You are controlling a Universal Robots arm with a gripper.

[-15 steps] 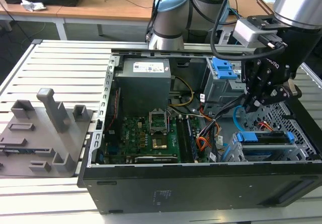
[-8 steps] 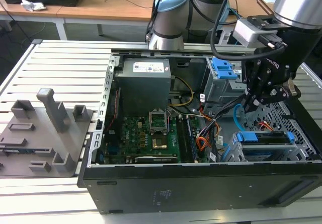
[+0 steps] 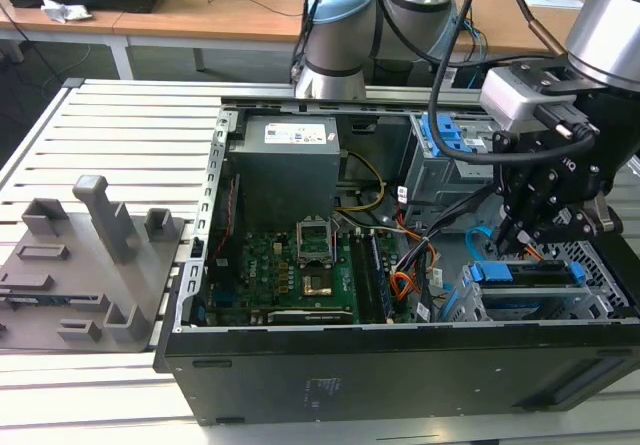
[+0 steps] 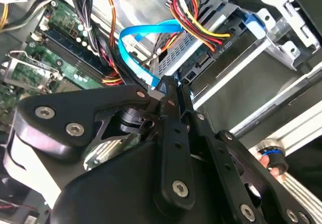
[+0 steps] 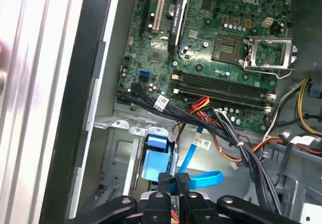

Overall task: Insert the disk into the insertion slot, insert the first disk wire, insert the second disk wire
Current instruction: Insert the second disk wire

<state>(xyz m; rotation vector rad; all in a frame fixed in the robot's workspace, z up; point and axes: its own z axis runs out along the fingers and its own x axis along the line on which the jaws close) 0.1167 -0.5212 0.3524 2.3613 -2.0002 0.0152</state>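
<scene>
The gripper [image 4: 173, 90], jaws closed on the blue cable [image 4: 143, 48] at the disk [image 4: 221, 58], risks bending the plug if misaligned.

- Gripper [image 4: 173, 90], fingers nearly together, among cables at the disk [image 3: 528, 273] rear edge.
- Blue cable [image 4: 143, 48] and red-yellow wire bundle [image 4: 193, 22] crowd that approach.
- Motherboard [image 3: 290, 270] area toward the case's [image 3: 400, 365] opposite wall lies open from above.

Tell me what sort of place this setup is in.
Most likely a robotics lab or test workshop: an open computer case lies on a slotted aluminium table, a robot arm reaches into it, and wooden desks with cables stand behind.
</scene>
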